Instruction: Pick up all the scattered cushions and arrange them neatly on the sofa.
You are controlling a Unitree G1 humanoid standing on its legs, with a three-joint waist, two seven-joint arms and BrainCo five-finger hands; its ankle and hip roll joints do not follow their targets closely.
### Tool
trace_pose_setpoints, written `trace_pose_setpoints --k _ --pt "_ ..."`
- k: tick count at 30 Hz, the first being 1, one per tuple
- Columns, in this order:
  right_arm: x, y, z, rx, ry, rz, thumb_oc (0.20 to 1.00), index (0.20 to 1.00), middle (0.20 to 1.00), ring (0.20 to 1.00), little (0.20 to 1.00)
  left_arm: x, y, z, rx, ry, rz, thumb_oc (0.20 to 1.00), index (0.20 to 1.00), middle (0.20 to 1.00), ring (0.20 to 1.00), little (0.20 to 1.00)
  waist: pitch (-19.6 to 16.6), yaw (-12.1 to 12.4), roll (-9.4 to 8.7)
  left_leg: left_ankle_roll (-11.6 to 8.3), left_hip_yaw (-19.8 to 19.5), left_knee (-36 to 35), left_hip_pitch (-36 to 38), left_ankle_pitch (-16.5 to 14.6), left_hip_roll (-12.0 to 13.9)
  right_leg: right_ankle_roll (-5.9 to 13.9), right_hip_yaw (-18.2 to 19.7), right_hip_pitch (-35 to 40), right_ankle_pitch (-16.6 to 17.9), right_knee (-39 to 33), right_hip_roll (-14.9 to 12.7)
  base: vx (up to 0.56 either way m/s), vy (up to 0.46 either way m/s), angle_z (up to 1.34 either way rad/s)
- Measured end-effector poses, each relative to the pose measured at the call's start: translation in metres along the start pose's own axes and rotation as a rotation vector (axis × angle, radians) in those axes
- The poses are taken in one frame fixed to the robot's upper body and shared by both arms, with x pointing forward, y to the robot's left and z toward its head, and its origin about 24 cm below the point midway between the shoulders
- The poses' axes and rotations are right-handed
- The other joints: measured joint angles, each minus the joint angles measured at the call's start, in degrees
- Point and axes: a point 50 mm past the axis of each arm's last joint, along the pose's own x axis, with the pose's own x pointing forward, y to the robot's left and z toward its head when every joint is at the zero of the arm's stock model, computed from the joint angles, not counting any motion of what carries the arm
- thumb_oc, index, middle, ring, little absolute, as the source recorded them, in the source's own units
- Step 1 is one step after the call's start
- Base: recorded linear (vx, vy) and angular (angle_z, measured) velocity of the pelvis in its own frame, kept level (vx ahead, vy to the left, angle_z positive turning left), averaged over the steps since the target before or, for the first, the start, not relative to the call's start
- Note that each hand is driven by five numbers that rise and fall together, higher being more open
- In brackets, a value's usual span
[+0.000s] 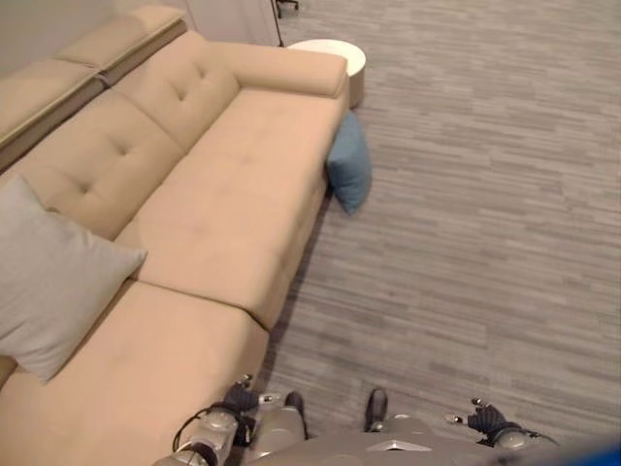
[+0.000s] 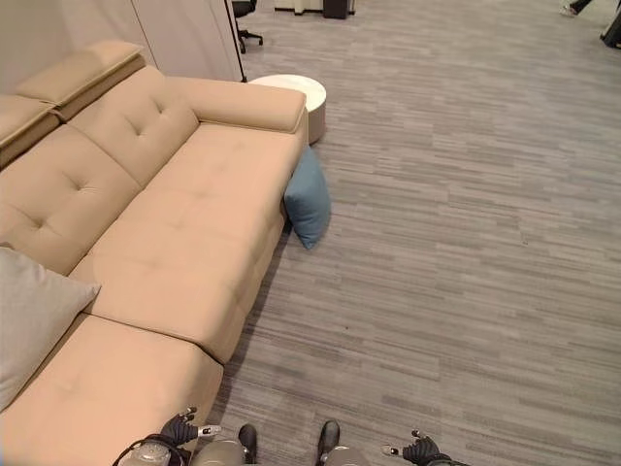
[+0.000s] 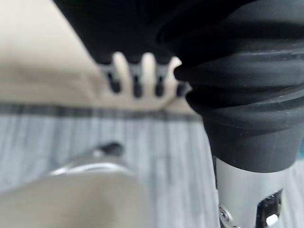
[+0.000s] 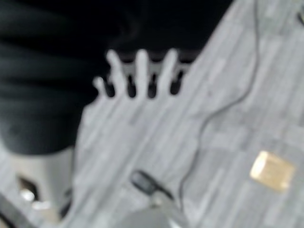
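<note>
A blue cushion (image 1: pixel 349 165) stands on the grey floor, leaning against the front of the beige sofa (image 1: pixel 233 184) near its far armrest. A grey cushion (image 1: pixel 44 277) rests on the sofa seat against the backrest, at the left. My left hand (image 1: pixel 239 398) hangs low by the sofa's near front corner, its fingers (image 3: pixel 137 76) straight and holding nothing. Over bare floor on the other side, my right hand (image 1: pixel 485 419) also hangs low, with its fingers (image 4: pixel 140 71) spread and empty. Both hands are far from the blue cushion.
A round white side table (image 2: pixel 296 95) stands just beyond the sofa's far armrest. An office chair (image 2: pixel 243 21) sits further back by a wall panel. A small tan flat object (image 4: pixel 272 171) lies on the floor near my right side. Open floor stretches to the right of the sofa.
</note>
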Motion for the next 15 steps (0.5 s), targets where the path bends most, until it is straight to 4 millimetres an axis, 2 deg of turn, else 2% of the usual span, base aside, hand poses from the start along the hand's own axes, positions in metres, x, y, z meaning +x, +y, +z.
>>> trace_pose_setpoints --k 1,2,4,5,7,8,9,11,13,14,15 --pt "0.000 0.002 -0.003 0.005 0.013 0.005 1.000 1.000 1.000 1.000 1.000 0.002 0.000 0.007 0.009 -0.018 0.001 1.000 1.000 1.000 1.000 1.000 0.23 -0.23 0.06 -0.15 -1.55 0.21 0.03 -0.54 0.72 -2.82 3.06 0.82 -0.77 0.33 1.33 0.21 0.052 -0.35" --pt "-0.001 0.002 -0.004 0.009 0.022 0.002 1.000 1.000 1.000 1.000 1.000 0.001 -0.004 0.005 0.017 -0.006 -0.012 1.000 1.000 1.000 1.000 1.000 0.48 0.30 1.03 1.62 -3.40 0.50 0.27 -0.08 1.80 -2.18 3.58 0.84 -1.22 0.62 2.57 0.18 0.056 -0.44" --pt "0.000 0.007 0.003 0.016 -0.010 0.016 1.000 1.000 1.000 1.000 1.000 0.001 0.002 0.004 0.021 -0.004 -0.001 1.000 1.000 1.000 1.000 1.000 -0.13 1.45 -0.80 2.84 -2.86 0.26 1.12 0.26 0.32 -2.03 6.45 -0.92 -1.15 1.96 2.15 0.37 0.145 -0.79" --pt "0.002 0.004 0.012 0.015 -0.028 0.007 1.000 1.000 1.000 1.000 1.000 0.001 0.005 0.001 0.025 0.007 0.008 1.000 1.000 1.000 1.000 1.000 0.08 1.63 -1.27 4.98 -2.29 -1.40 3.98 -1.10 -0.63 -1.16 8.67 -0.75 -1.39 2.63 2.02 0.41 0.201 -0.75" --pt "0.002 0.004 0.011 0.015 -0.023 0.007 1.000 1.000 1.000 1.000 1.000 0.000 0.004 -0.001 0.026 0.010 0.006 1.000 1.000 1.000 1.000 1.000 -0.21 1.83 -1.78 6.24 -1.68 -2.62 5.99 -1.86 -1.76 0.11 10.59 -1.15 -2.08 3.76 1.28 0.25 0.147 -0.65" --pt "0.001 0.005 0.010 0.014 -0.025 0.009 1.000 1.000 1.000 1.000 1.000 0.000 0.003 -0.001 0.023 0.008 0.003 1.000 1.000 1.000 1.000 1.000 -1.28 1.98 -1.99 7.99 1.53 -2.65 6.39 -2.46 -1.71 2.39 10.06 -2.78 -3.49 6.97 -0.40 0.14 0.095 -0.60" --pt "0.001 0.008 0.011 0.009 -0.031 0.018 1.000 1.000 1.000 1.000 1.000 0.001 0.005 0.003 0.025 -0.007 0.008 1.000 1.000 1.000 1.000 1.000 -1.45 2.13 -2.53 8.65 2.06 -2.49 6.77 -3.28 -2.72 4.04 9.55 -3.22 -3.06 8.23 -1.75 0.20 0.128 -0.64" --pt "0.002 0.010 0.022 0.001 -0.068 0.027 1.000 1.000 1.000 1.000 1.000 0.002 0.004 0.010 0.025 -0.023 0.006 1.000 1.000 1.000 1.000 1.000 -0.65 1.72 -1.71 9.47 4.04 -3.56 9.48 -2.87 -3.04 8.77 7.53 -7.50 -1.01 19.44 -4.02 0.20 0.110 -0.41" --pt "0.002 0.010 0.029 -0.011 -0.091 0.029 1.000 1.000 1.000 1.000 1.000 0.002 0.005 0.010 0.025 -0.026 0.006 1.000 1.000 1.000 1.000 1.000 -0.06 1.30 -1.16 10.50 4.60 -3.88 11.59 -4.87 -3.38 10.35 6.69 -9.64 0.29 25.12 -5.45 0.23 0.055 -0.26" --pt "0.002 0.011 0.030 -0.015 -0.103 0.032 1.000 1.000 1.000 1.000 1.000 0.001 0.005 0.006 0.024 -0.015 0.007 1.000 1.000 1.000 1.000 1.000 -0.05 1.13 -1.02 10.84 5.38 -4.01 12.25 -5.25 -3.25 10.50 5.04 -9.65 0.06 26.35 -6.35 0.38 -0.018 -0.24" --pt "0.002 0.012 0.029 -0.017 -0.104 0.036 1.000 1.000 1.000 1.000 1.000 0.001 0.005 0.005 0.023 -0.016 0.009 1.000 1.000 1.000 1.000 1.000 -0.33 1.26 -0.87 10.74 5.68 -4.95 13.17 -5.84 -3.38 9.34 0.53 -9.61 -0.76 25.65 -7.93 0.36 -0.084 -0.30"
